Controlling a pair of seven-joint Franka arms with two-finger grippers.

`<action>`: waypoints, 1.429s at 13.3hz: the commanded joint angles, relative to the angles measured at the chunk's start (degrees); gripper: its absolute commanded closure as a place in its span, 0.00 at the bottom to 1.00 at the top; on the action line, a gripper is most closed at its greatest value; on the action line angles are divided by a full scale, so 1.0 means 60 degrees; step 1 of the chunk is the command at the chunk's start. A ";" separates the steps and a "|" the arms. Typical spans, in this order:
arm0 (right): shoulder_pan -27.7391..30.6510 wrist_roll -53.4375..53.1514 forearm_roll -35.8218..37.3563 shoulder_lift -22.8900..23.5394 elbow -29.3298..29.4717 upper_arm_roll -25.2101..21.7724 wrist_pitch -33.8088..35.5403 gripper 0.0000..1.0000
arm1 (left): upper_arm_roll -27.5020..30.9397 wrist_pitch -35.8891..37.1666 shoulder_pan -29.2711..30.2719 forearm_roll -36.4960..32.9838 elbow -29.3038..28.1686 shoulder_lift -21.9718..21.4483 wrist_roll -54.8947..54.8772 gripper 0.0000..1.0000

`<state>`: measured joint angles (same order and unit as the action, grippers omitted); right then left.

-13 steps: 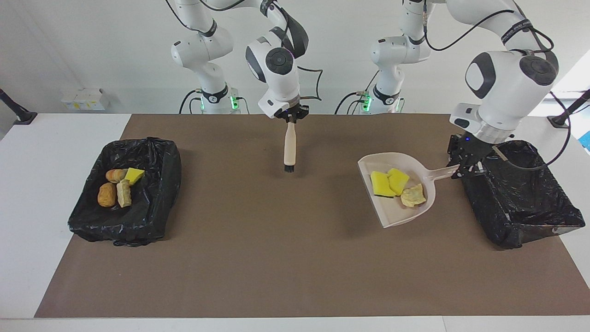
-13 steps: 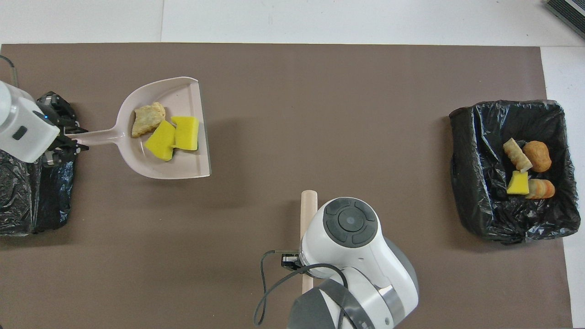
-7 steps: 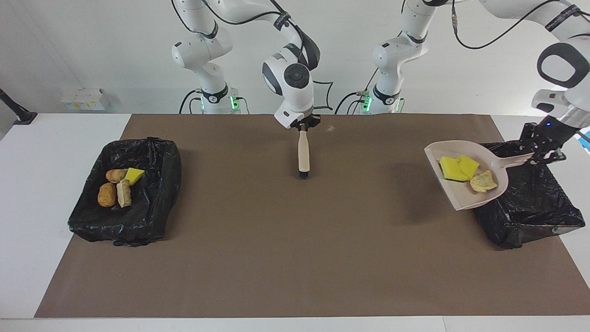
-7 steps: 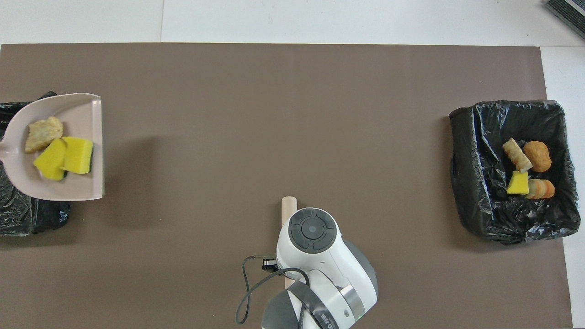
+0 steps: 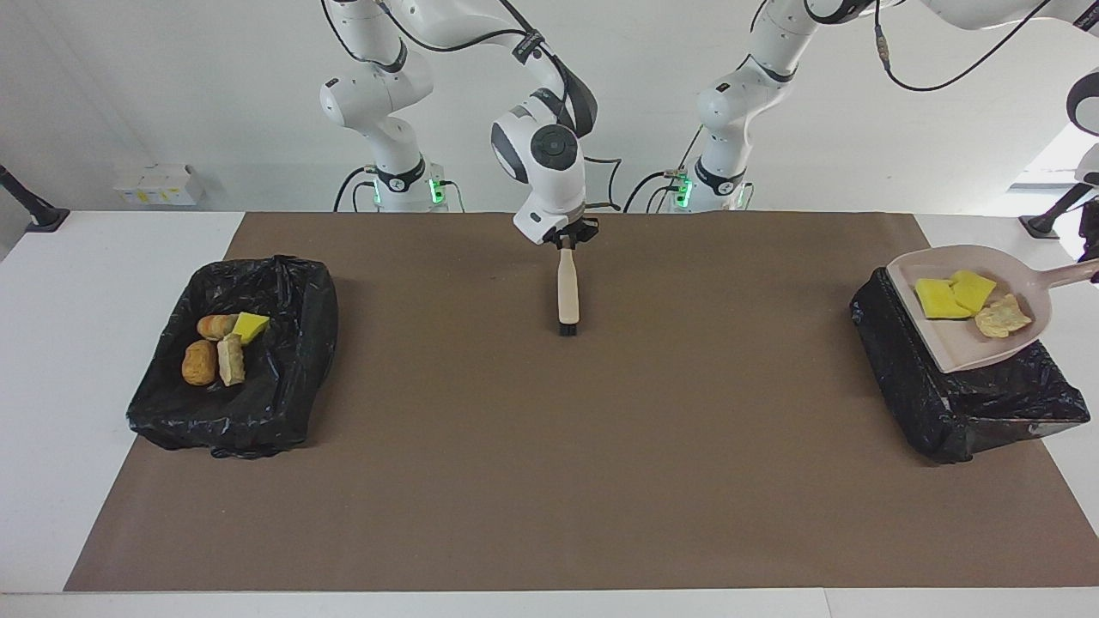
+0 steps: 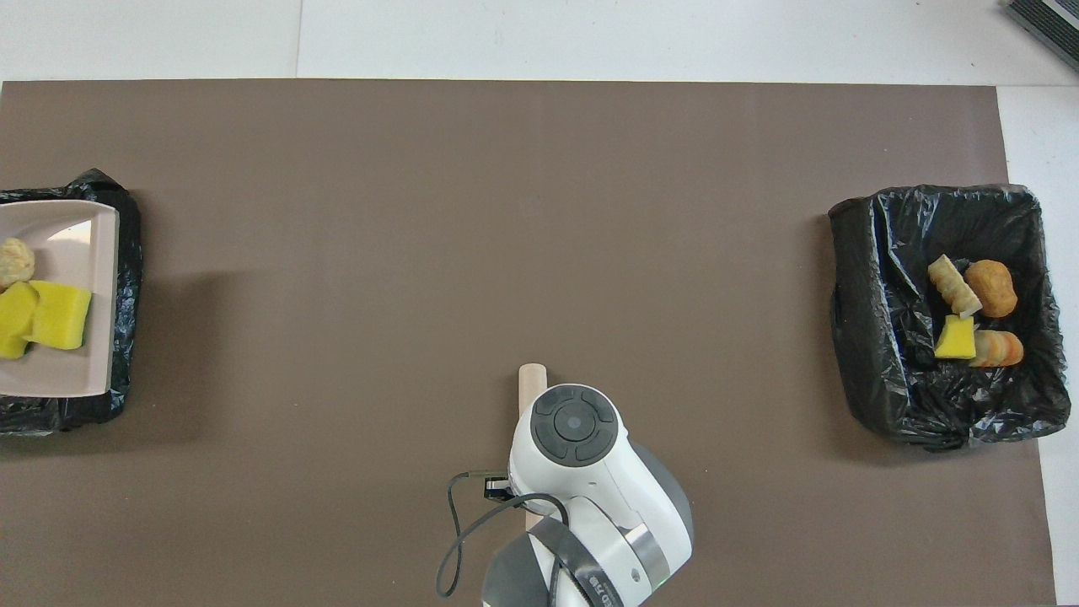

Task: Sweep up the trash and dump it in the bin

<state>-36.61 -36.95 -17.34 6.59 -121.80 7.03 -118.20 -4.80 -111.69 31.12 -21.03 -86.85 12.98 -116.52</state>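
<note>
The beige dustpan [image 5: 962, 348] hangs tilted over the black-lined bin [image 5: 962, 412] at the left arm's end. It carries trash: two yellow sponge chunks [image 5: 940, 299] and a pale bread-like lump [image 5: 1000, 316]. Its handle runs to my left gripper [image 5: 1095, 257], which is almost cut off at the picture's edge and shut on it. In the overhead view only the dustpan [image 6: 67, 244] with its trash shows. At mid-table, near the robots' edge of the mat, my right gripper [image 5: 567, 245] grips the top of the brush [image 5: 567, 292], bristles down on the mat.
A second black-lined bin [image 5: 292, 343] at the right arm's end holds several scraps [image 5: 215, 348], orange-brown lumps and a yellow sponge piece. A brown mat [image 5: 549, 481] covers the table. In the overhead view the right arm's wrist [image 6: 573, 421] hides most of the brush.
The left arm lifted the loaded dustpan off the mat and carried it over the bin at its end. The right arm shifted the brush slightly toward the left arm's end.
</note>
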 commanded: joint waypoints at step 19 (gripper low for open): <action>0.4942 0.3051 0.4034 -0.0950 0.3570 -0.0146 0.1957 0.00 | -0.0299 0.0068 -0.2577 -0.6200 -0.0686 -0.1094 0.4156 1.00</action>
<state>-9.74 -20.74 6.90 3.29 -102.01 5.44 -109.96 -7.20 -113.53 18.65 -64.42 -90.51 7.07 -92.55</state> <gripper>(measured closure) 0.000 0.678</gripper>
